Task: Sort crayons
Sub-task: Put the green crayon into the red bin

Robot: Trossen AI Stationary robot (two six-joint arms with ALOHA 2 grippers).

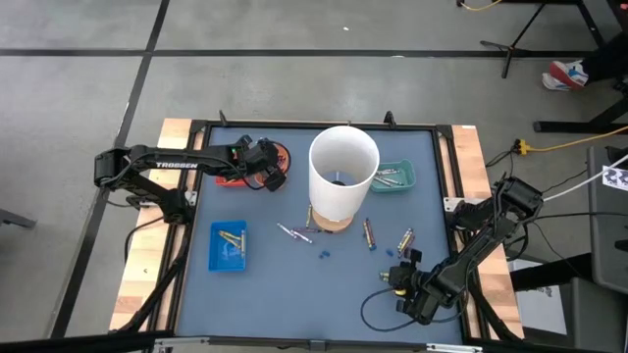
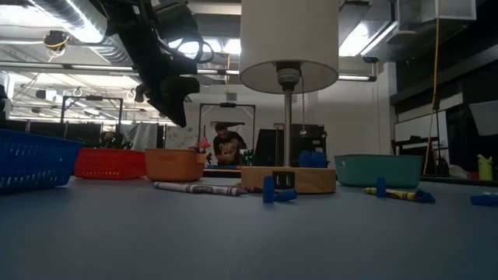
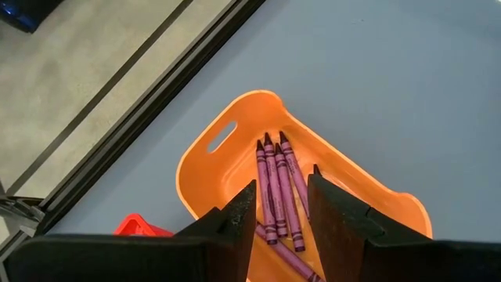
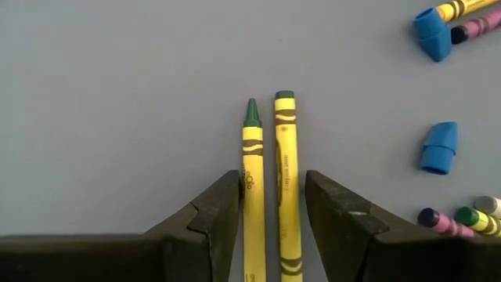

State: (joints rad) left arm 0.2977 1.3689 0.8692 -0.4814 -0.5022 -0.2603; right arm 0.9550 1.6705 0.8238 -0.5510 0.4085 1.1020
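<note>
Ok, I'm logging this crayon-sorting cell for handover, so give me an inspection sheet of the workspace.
Surface: blue-grey mat, wood strips at the sides.
Job's things: purple crayons in the orange tray; two yellow crayons loose on the mat; more in the blue tray and teal tray; others scattered near the centre.
Clutter: white cylinder on a wooden base; small blue caps; red tray.
Grippers: left gripper open over the orange tray; right gripper open astride the yellow crayons.
Cables: yellow cable on the floor.
Surroundings: person behind the table.

left gripper (image 1: 267,169) over orange tray (image 1: 279,157) | right gripper (image 1: 400,277) near crayons (image 1: 405,239)
</note>
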